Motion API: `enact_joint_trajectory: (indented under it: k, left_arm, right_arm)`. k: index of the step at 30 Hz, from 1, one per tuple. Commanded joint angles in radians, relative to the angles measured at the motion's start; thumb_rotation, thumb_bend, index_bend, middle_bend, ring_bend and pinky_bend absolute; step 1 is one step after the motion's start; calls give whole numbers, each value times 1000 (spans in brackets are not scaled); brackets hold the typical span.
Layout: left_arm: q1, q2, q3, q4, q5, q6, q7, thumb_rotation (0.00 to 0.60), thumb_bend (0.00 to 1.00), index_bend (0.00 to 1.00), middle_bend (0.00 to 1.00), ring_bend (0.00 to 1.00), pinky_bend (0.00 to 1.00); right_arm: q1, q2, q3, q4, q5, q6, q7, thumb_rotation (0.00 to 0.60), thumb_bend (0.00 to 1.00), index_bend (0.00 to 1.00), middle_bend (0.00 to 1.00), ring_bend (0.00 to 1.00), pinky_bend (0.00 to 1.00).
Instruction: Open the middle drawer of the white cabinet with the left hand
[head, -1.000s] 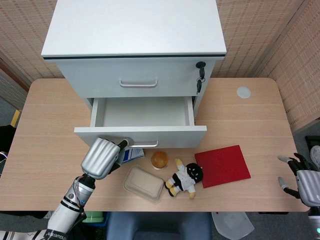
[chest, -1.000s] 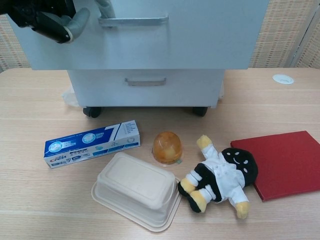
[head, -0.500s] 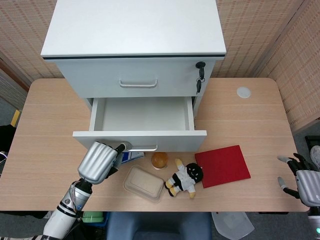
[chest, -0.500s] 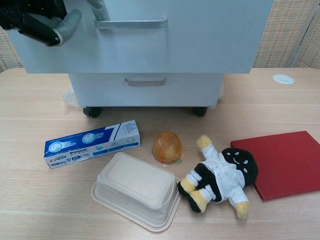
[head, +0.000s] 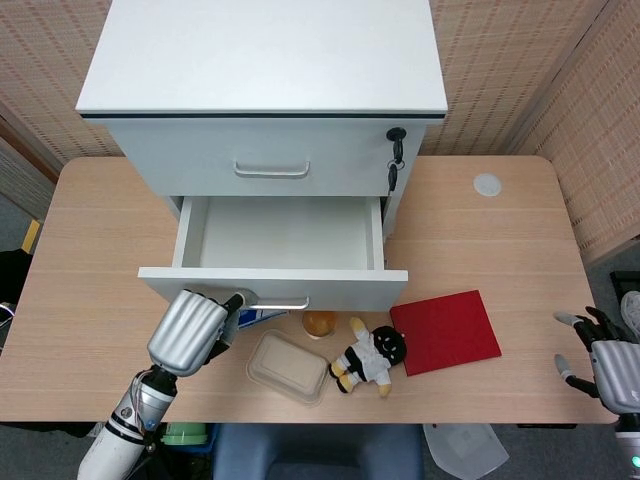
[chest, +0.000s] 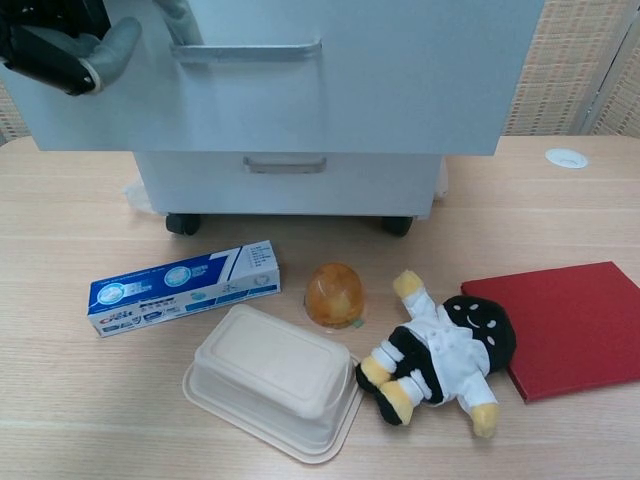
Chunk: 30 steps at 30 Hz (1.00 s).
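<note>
One white cabinet (head: 262, 60) stands at the table's 12 o'clock, its middle drawer (head: 273, 272) pulled out. One left hand (head: 190, 331) hooks the drawer handle (head: 278, 303) from 8 o'clock. One right hand (head: 612, 364), at 4 o'clock, holds nothing, fingers spread. One toothpaste box (chest: 182, 287), one lidded container (chest: 275, 379), one doll (chest: 440, 350), one red book (chest: 570, 323).
</note>
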Motion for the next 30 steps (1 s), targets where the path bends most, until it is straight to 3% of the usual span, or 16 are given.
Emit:
enact_joint_trajectory:
  k: [1, 11, 21, 26, 30]
  left_arm:
    - [8, -7, -8, 11, 23, 4, -17, 600, 696, 375, 1000, 989, 1000]
    - [10, -34, -39, 40, 51, -2, -32, 600, 694, 372, 1000, 989, 1000]
    - [45, -39, -49, 66, 176, 32, -106, 600, 694, 386, 1000, 989, 1000]
    - [78, -16, -41, 70, 230, 54, -151, 600, 694, 435, 1000, 987, 1000]
    - [108, 5, -26, 75, 276, 70, -172, 600, 694, 544, 1000, 984, 1000]
  right_arm:
    - [0, 0, -1, 0, -1, 0, 0, 600, 322, 228, 293, 262, 254]
    - [-3, -2, -2, 5, 2, 1, 5, 600, 322, 228, 298, 266, 254]
    - [1, -5, -1, 11, 2, -6, 10, 600, 322, 228, 300, 267, 254]
    - [2, -5, -1, 12, 3, -8, 11, 600, 322, 228, 300, 268, 254]
    - [6, -6, -1, 10, 0, -13, 9, 600, 322, 229, 300, 268, 254]
